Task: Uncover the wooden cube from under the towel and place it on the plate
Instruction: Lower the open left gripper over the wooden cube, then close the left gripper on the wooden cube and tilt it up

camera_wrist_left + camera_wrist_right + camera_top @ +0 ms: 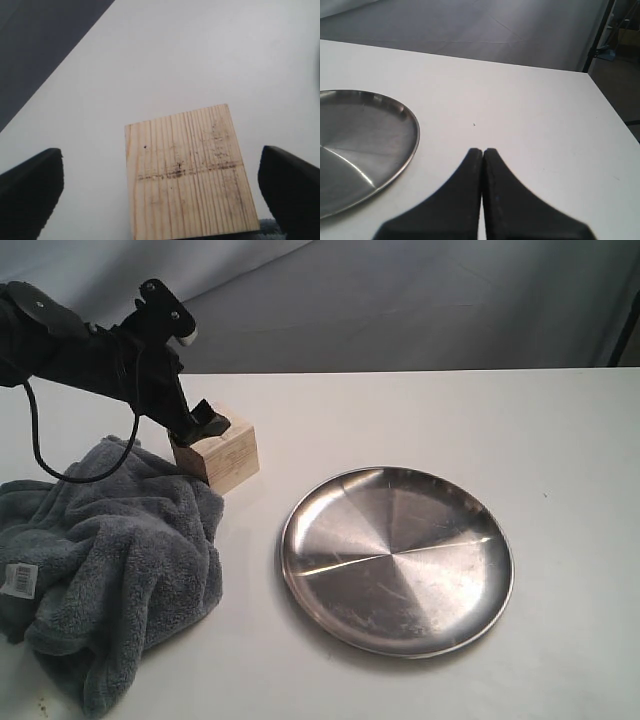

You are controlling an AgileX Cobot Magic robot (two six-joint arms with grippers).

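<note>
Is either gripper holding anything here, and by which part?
Nothing held: left gripper open, astride the wooden cube without touching; right gripper shut on nothing.

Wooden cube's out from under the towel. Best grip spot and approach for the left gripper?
Pinch the wooden cube across two opposite upright faces, around mid-height, coming straight down from above. Its top face lies flat and exposed, and the open left gripper straddles it with a finger either side. The towel crowds one side, so a sideways approach from there looks worse.
</note>
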